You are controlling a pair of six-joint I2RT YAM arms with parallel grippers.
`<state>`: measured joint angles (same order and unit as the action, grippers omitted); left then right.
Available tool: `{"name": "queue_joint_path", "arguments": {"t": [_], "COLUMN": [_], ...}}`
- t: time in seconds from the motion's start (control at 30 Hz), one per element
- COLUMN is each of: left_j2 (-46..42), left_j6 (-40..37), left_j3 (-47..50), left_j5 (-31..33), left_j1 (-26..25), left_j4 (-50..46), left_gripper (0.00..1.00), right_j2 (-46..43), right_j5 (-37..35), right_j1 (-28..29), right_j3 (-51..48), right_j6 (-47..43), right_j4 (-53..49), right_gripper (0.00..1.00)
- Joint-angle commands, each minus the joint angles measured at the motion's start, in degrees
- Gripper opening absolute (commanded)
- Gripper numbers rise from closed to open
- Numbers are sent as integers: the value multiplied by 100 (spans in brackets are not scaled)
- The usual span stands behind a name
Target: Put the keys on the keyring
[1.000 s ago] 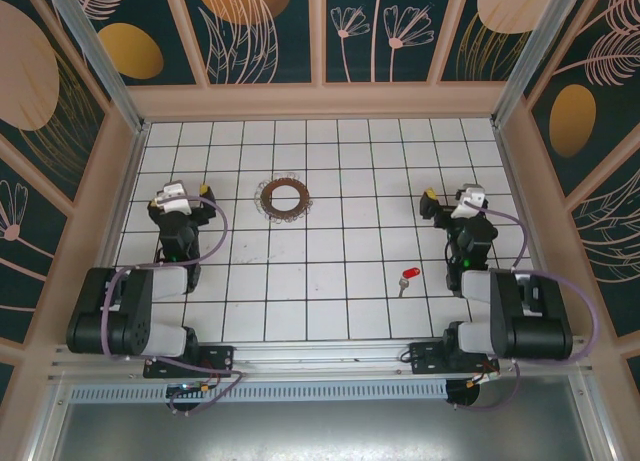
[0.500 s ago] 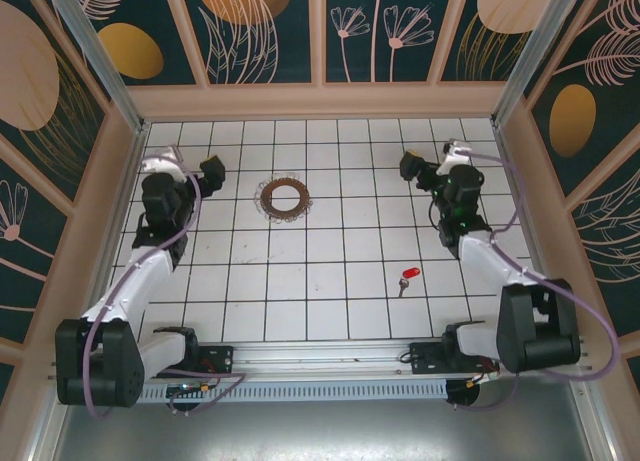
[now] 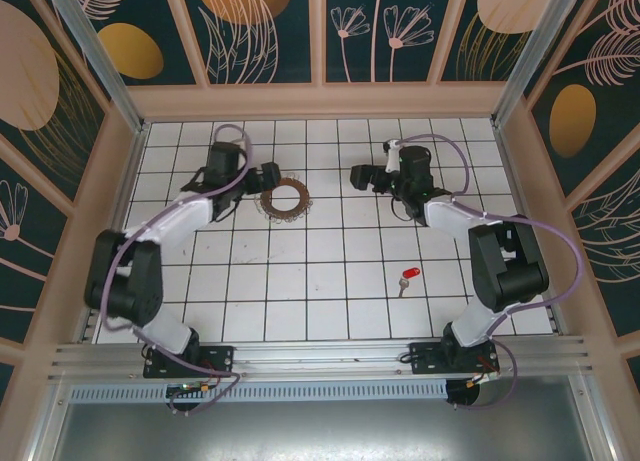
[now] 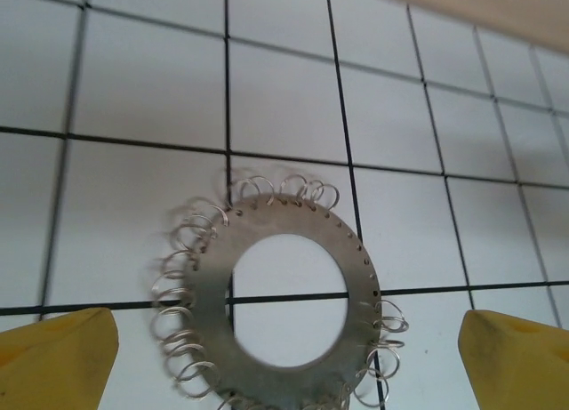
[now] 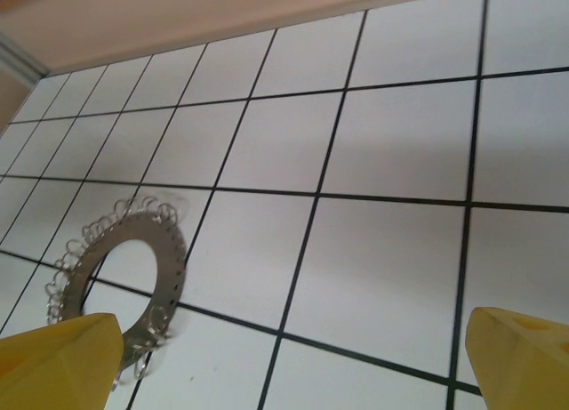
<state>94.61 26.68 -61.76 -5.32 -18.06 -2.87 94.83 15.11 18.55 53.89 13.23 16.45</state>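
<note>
The keyring lies flat on the white tiled floor at the back middle: a flat brownish metal ring with a wide hole and several small wire loops round its rim. My left gripper hovers at its left edge, open. In the left wrist view the keyring sits between the yellow fingertips of the left gripper. My right gripper is open, about two tiles right of the ring. The right wrist view has the keyring at lower left of the right gripper. The red-headed key lies alone at the front right.
Wooden walls with patterned panels close in the tiled floor on three sides. Both arm bases stand on the metal rail at the near edge. Bare tiles stretch between the ring and the key.
Both arms have swung from the sides in toward the back middle. The left gripper has reached the keyring's left edge and the right has come nearer to it. Both stayed open; key and ring unmoved.
</note>
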Motion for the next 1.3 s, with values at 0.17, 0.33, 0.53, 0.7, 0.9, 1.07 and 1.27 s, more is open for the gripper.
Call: {"name": "queue_joint_path", "arguments": {"t": [0.17,0.33,0.53,0.7,0.9,1.07,1.27], "left_j2": [1784,2303,2380,2211,1666,1131,397], "left_j6": [-171,-202,-55,164,316,466,855], "left_j3": [-1517,-1946,-1706,-1028,-197,506,1498], "left_j5": [445,347,34,-108,-274,-563,-1115], "left_j1": [-579,-770,-1041,-1240,-1440,-1703,-2038], "left_j4": [-929,-1136,-945,-528,-167,125,586], "left_gripper": [87,77,74,75,75,74,72], "right_j2": [-235,-408,-616,-717,-982,-1119,-1228], "right_j5": [666,682,607,642,584,593,716], "right_j1": [-5,-9,-109,-197,-195,-194,-190], "right_j3": [-575,-785,-757,-797,-962,-1120,-1207], "right_j6": [-169,-244,-356,-385,-410,-418,-431], "right_j4": [19,87,0,-69,-123,-162,-239], "right_gripper": [99,99,99,99,99,99,98]}}
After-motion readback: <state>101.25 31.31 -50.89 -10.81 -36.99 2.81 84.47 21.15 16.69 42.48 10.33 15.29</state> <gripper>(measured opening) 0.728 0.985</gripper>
